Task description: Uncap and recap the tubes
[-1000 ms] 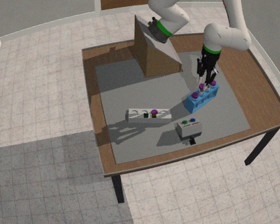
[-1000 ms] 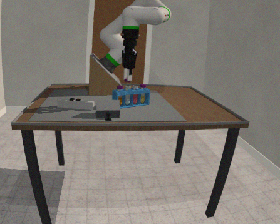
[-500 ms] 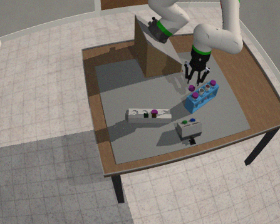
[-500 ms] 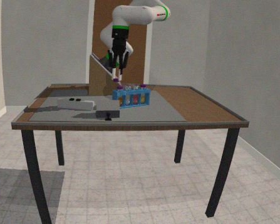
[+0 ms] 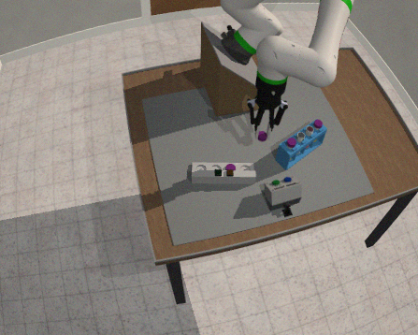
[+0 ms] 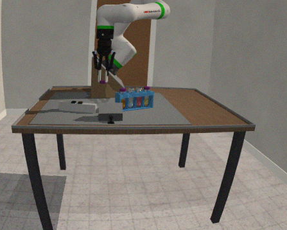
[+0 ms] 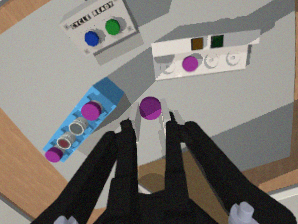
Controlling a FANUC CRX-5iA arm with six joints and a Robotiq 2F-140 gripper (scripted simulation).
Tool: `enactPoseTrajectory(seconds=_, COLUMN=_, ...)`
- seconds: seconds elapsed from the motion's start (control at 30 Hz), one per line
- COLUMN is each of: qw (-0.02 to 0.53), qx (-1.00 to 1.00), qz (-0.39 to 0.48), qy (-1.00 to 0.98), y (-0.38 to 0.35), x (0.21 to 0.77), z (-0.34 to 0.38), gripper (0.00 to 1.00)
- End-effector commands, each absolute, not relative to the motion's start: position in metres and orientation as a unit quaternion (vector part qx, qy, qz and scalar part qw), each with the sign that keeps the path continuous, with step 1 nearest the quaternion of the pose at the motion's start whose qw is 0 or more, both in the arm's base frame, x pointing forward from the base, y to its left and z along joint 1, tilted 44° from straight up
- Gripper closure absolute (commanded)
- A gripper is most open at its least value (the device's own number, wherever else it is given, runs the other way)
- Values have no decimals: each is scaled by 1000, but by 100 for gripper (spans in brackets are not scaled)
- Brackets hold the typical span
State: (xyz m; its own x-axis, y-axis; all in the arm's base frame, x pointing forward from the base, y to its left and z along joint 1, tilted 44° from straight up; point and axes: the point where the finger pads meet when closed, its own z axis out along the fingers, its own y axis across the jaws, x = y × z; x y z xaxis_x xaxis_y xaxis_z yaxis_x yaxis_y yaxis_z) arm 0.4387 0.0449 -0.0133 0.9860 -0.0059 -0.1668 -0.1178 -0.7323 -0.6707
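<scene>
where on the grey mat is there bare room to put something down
Bare mat shows between the brown block and the cap tray, and right of the blue tube rack. It's crowded between tray, rack and key desk, under the gripper holding a cap.

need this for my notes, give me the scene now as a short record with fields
tool: tool shut on a purple cap, in the air between rack and tray
tube rack: blue rack, two end tubes capped, two middle tubes open
cap tray: white tray, one cap in a nest
lamps: unlit amber, green
keys: CYCLE, READY
</scene>
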Motion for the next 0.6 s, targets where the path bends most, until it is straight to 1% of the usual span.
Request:
enactPoseTrajectory(seconds=0.0, qw=365, qx=-927, qz=77, qy=33, y=22, x=444, z=-35, gripper=100)
enactPoseTrajectory(seconds=0.13, qw=365, qx=-927, qz=77, qy=33, y=10, x=446, z=-47, gripper=100)
enactPoseTrajectory(seconds=0.57, qw=365, qx=-927, qz=77, qy=33, y=-66, x=460, z=-121, gripper=100)
